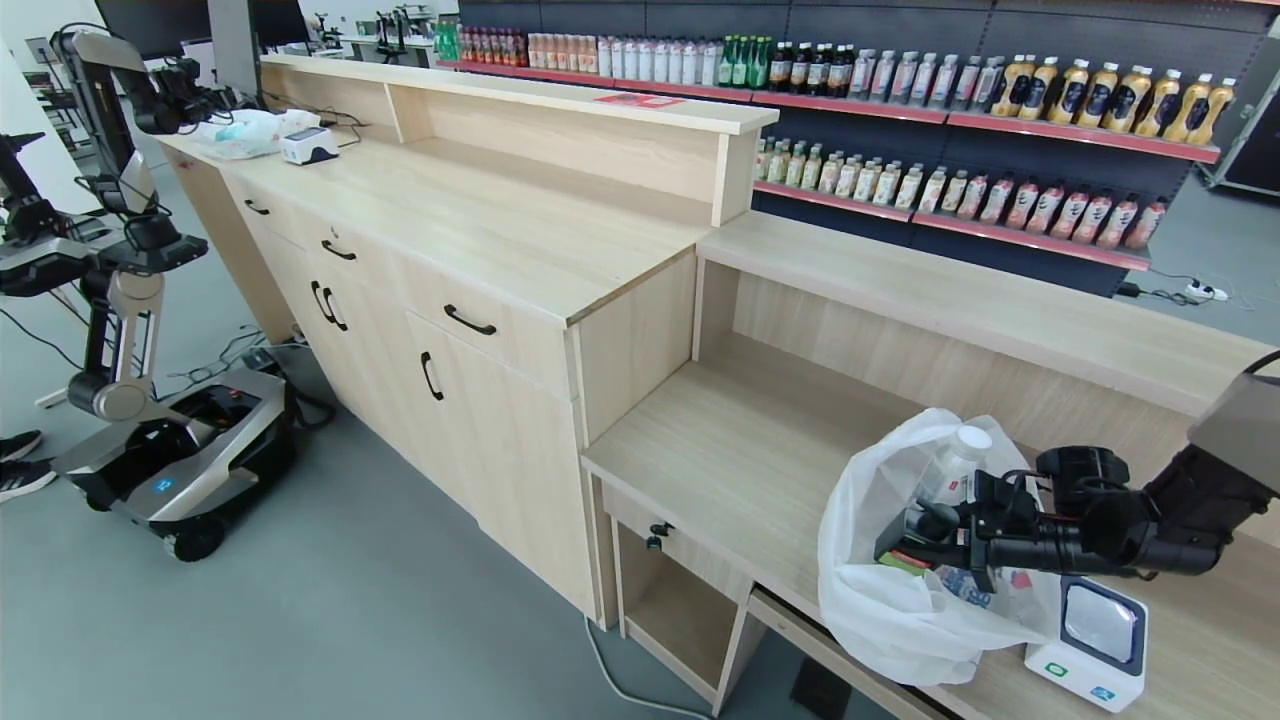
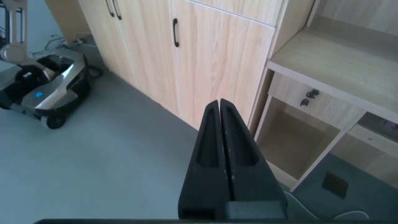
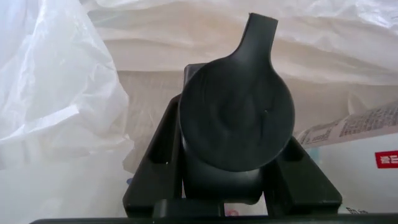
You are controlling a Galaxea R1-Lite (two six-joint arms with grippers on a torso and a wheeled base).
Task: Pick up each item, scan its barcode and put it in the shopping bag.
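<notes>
white plastic shopping bag point(image 1: 880, 610) near right on pale wooden surface point(image 1: 740, 450); right gripper point(image 1: 915, 535) in its mouth, jaws clamped on black round flat item with tab point(image 3: 236, 106); left gripper point(image 2: 220, 109) over grey floor point(image 2: 124, 155), jaws pressed together, empty.

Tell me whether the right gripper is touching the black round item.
Touching. The right wrist view shows the black round item clamped between the fingers of the right gripper, at the shopping bag.

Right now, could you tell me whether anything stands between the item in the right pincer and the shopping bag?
Nothing visible does. The right pincer holds the black item at the open mouth of the bag. A bottle stands inside, beyond the pincer.
</notes>
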